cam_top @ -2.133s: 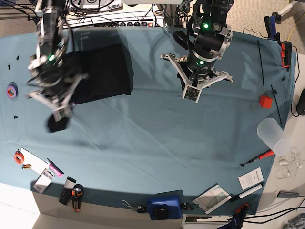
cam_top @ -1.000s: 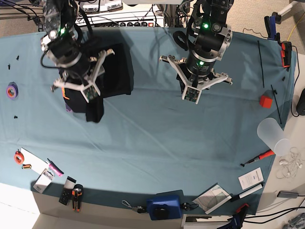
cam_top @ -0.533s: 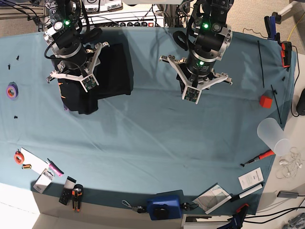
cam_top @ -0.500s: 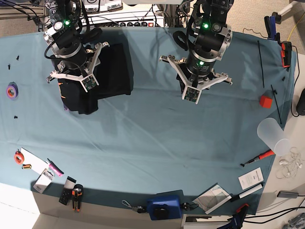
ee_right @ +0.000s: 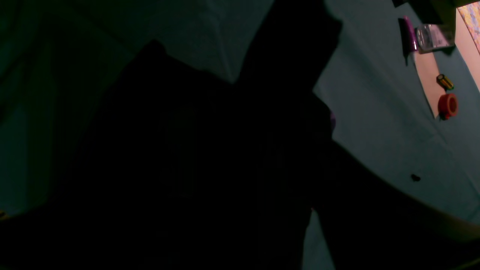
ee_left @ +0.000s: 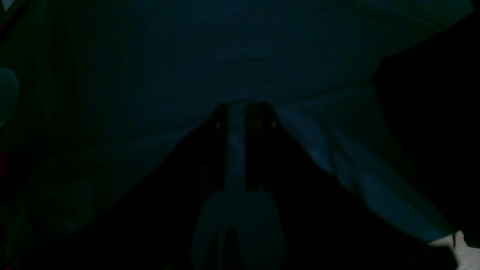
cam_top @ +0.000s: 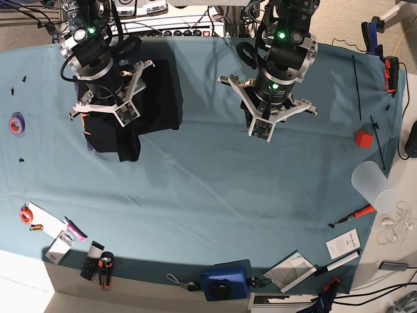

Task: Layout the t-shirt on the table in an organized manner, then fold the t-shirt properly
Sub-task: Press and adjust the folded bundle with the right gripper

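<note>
T-shirt [cam_top: 146,98] bunched at table [cam_top: 215,195] far edge. Right gripper [cam_top: 104,117] above it, jaws at least partly open, jaw motion unclear. Left gripper [ee_left: 240,116] nearly closed, empty, beside shirt. Advice: pinch hem corners, spread flat.

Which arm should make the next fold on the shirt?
Right, probably. The right gripper hangs directly over the t-shirt, folded dark bundle. The left gripper hovers over bare table, well apart from it.
</note>
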